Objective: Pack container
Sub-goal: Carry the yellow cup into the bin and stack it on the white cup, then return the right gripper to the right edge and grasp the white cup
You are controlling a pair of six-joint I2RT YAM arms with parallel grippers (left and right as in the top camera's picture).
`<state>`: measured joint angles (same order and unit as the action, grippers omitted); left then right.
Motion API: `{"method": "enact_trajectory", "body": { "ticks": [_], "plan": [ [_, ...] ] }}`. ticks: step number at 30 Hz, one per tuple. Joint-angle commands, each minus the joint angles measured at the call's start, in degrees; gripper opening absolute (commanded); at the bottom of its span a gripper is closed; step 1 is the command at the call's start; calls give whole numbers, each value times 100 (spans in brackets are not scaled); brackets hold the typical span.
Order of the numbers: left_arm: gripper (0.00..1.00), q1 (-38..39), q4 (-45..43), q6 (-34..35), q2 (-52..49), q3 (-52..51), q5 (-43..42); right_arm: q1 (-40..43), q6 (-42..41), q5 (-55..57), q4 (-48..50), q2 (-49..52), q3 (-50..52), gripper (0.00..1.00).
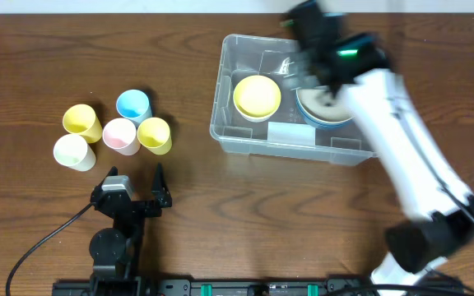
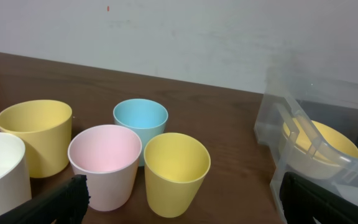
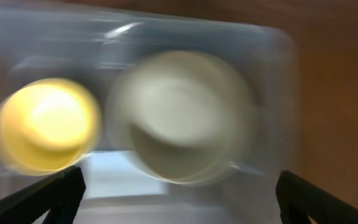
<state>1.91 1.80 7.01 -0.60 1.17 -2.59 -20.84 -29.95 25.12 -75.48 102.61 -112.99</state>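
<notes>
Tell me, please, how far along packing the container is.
Done: yellow bowl, plus whitish bowl nested in a blue bowl, sit in the container. In hand: nothing; right gripper open above them, left gripper open too. Remaining: white cup, pink cup, blue cup, two yellow cups on the table.

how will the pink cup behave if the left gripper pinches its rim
Probably light and stiff: the pink cup looks empty, with thin matte walls. Its tapered sides could slip in a side pinch. The near yellow cup and blue cup crowd it, so a push would likely nudge or tip them too.
</notes>
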Motion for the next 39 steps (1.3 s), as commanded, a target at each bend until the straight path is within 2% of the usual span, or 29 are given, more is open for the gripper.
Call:
{"method": "enact_trajectory", "body": {
  "ticks": [1,7,11,16,18,22,26,28,33,39],
  "plan": [
    [98,-35,223,-98,31,-94,90,785,-1495,509,-645,-461,-68,99],
    [98,-35,223,-98,31,-94,92,2463,-2455,505,-1895,-634,-7,99],
    [98,-35,221,-101,31,-94,92,3180,-2815,514,-1884,-636,560,99],
    [98,-35,223,-101,31,-94,90,4006,-3152,437,-1095,-634,1764,99],
    [98,-35,223,-98,31,-94,92,4406,-2776,146,-435,-634,2308,99],
    [98,-35,223,-101,31,-94,92,5285,-1368,-1003,922,-632,3084,99],
    [98,-35,223,-98,31,-94,92,6046,-1294,-1211,1220,-632,3333,99],
    [98,-35,223,-98,31,-94,92,6290,-1003,-1309,1360,-634,3381,99],
    [98,-35,223,-98,31,-94,92,6492,-439,-1899,2031,-632,3668,99],
    [98,-35,223,-101,31,-94,92,6509,-404,-1781,3016,-608,4321,99]
  ]
}}
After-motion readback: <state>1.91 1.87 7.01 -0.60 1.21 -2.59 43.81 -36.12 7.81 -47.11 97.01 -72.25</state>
